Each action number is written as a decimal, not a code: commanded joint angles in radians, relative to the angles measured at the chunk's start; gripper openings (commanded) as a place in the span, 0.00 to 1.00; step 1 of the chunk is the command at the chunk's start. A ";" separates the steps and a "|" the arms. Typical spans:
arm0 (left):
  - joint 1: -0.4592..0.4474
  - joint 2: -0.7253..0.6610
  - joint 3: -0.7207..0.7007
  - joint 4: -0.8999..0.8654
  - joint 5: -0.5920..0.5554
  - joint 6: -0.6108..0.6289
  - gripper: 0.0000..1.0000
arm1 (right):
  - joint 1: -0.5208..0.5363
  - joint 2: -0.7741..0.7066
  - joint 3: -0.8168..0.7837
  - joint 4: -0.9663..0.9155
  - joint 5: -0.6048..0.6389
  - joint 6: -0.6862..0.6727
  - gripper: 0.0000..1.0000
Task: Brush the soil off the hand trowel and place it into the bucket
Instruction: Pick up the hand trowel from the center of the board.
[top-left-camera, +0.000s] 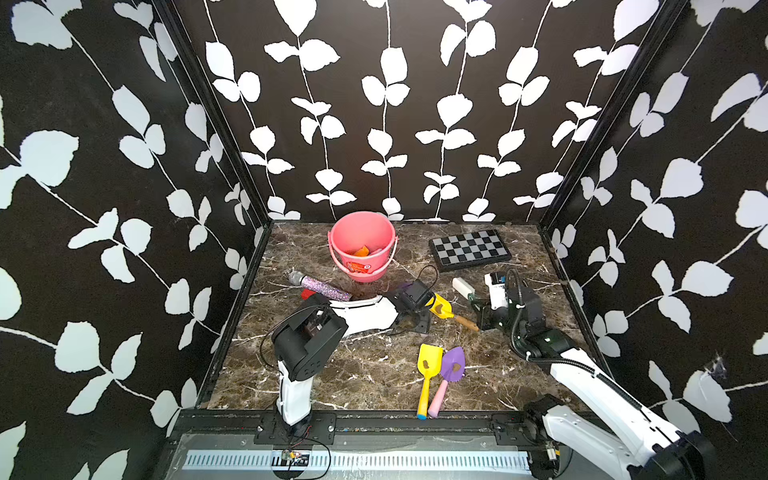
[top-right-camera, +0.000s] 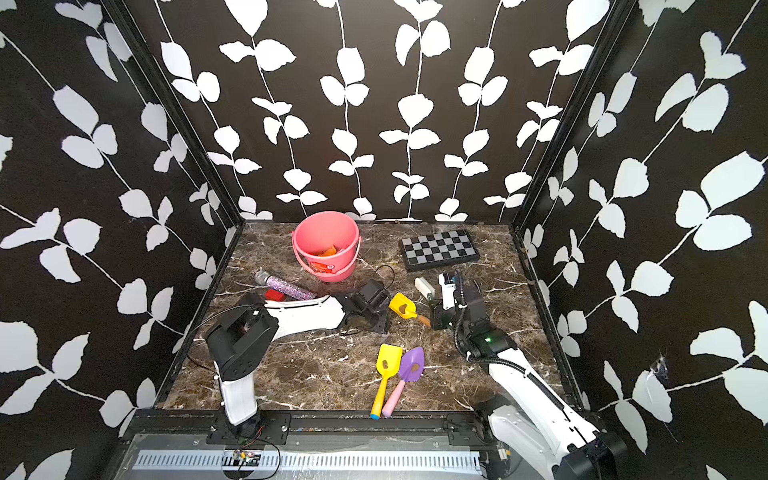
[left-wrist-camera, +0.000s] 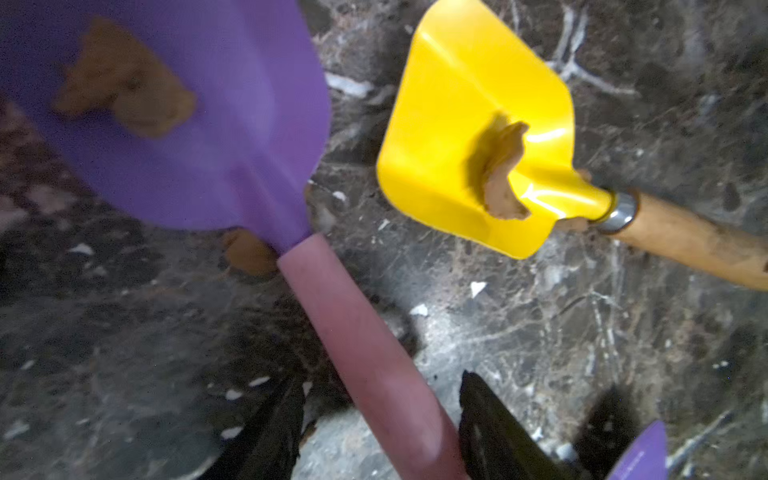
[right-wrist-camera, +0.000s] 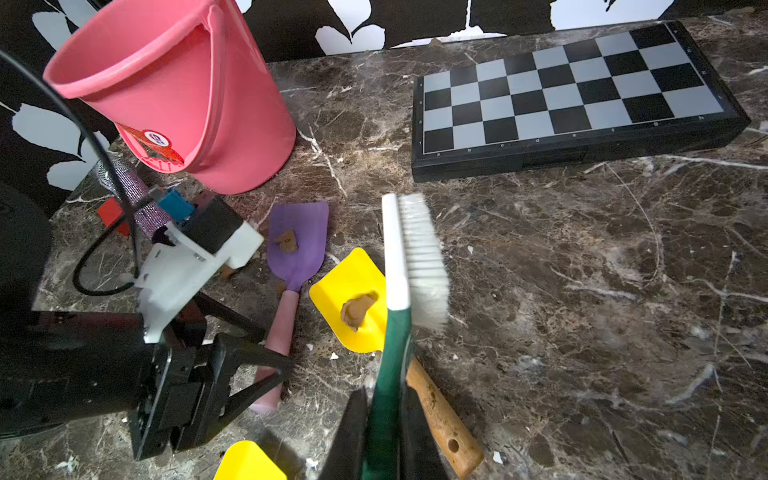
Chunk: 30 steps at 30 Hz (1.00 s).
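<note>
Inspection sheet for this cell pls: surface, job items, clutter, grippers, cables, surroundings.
Surface: brown marble tabletop; loose soil piece beside the purple trowel's handle.
Job's things: bucket upright at the back, orange item inside; yellow wooden-handled trowel and purple pink-handled trowel lying flat, each carrying a soil lump; brush.
Clutter: chessboard, glitter microphone, red block, soiled yellow toy shovel and purple toy shovel in front.
Grippers: left gripper open, straddling the pink handle; right gripper shut on the brush's green handle.
Cables: black loop at the left wrist; ribbed hose on the right arm.
Surroundings: black walls with a white leaf pattern.
</note>
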 joint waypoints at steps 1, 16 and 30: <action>0.003 -0.072 -0.022 -0.070 -0.060 0.057 0.59 | -0.004 0.004 0.000 0.069 -0.015 0.018 0.00; 0.006 -0.002 0.013 -0.137 -0.057 0.157 0.42 | -0.003 0.044 0.009 0.085 -0.043 0.031 0.00; 0.015 -0.064 -0.038 -0.120 -0.078 0.194 0.17 | -0.003 -0.035 0.010 0.003 -0.033 0.026 0.00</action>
